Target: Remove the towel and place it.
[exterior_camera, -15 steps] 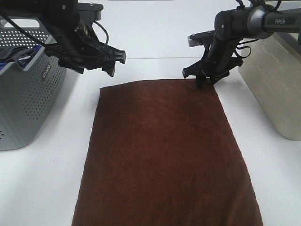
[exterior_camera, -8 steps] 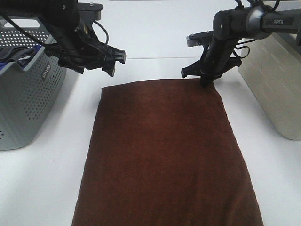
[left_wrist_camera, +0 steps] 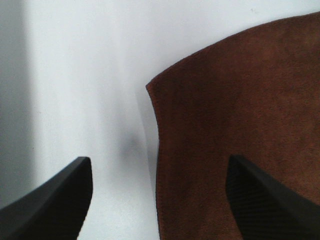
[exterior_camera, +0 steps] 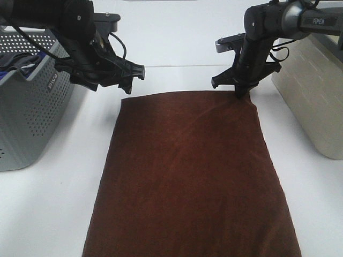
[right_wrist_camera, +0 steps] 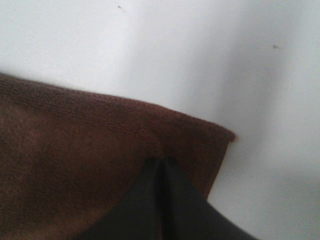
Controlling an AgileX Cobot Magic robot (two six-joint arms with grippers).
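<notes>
- Dark brown soft rectangular towel [exterior_camera: 187,171] lies flat beside the grey perforated plastic basket [exterior_camera: 27,118].
- Right gripper [right_wrist_camera: 160,167] pinches the corner away from the basket, probably straightening it.
- Left gripper [left_wrist_camera: 157,200] gapes empty above the basket-side corner.

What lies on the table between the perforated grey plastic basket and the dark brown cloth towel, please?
Nothing: the exterior high view shows only bare white tabletop there.

Bright, even light — soft shadows on white; wrist views blurred close-up.
</notes>
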